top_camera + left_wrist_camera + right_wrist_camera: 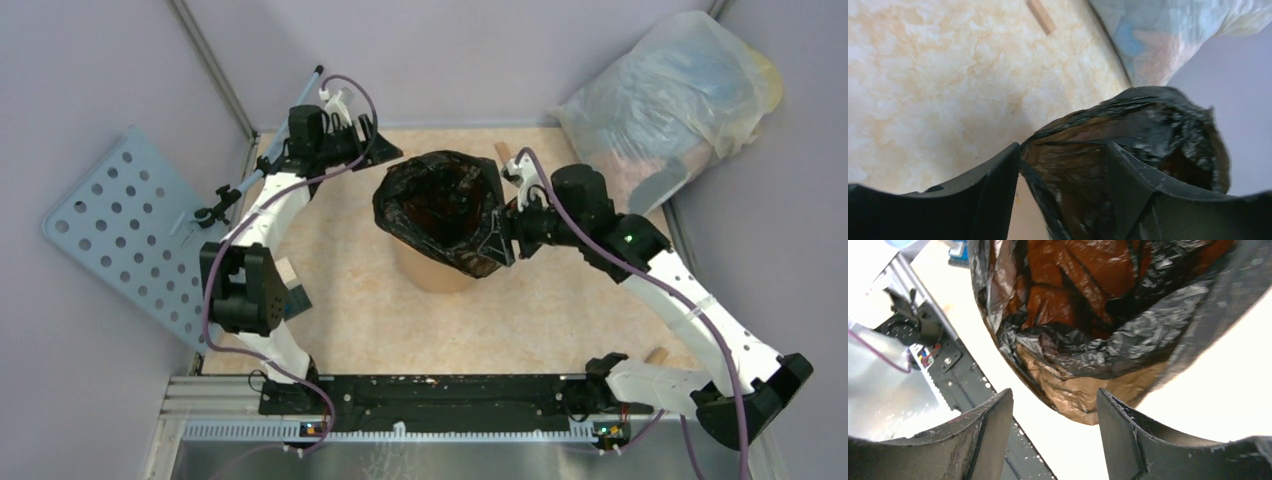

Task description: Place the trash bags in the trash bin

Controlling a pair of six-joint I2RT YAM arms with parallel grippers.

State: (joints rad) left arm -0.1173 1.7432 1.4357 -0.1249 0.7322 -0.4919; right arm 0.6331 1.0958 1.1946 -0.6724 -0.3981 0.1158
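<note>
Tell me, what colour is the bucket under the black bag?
The bucket is orange, its bare wall clearest in the top external view below the black bag.

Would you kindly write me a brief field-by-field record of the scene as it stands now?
black bag: mouth open, draped over the bucket's top
orange bucket: upright mid-table, only its lower wall shows under the bag
left gripper: open, at the bag's far-left edge
right gripper: open, at the bag's right edge
translucent stuffed bag: far right corner, on the table
contact: cannot tell whether either gripper touches the bag
</note>
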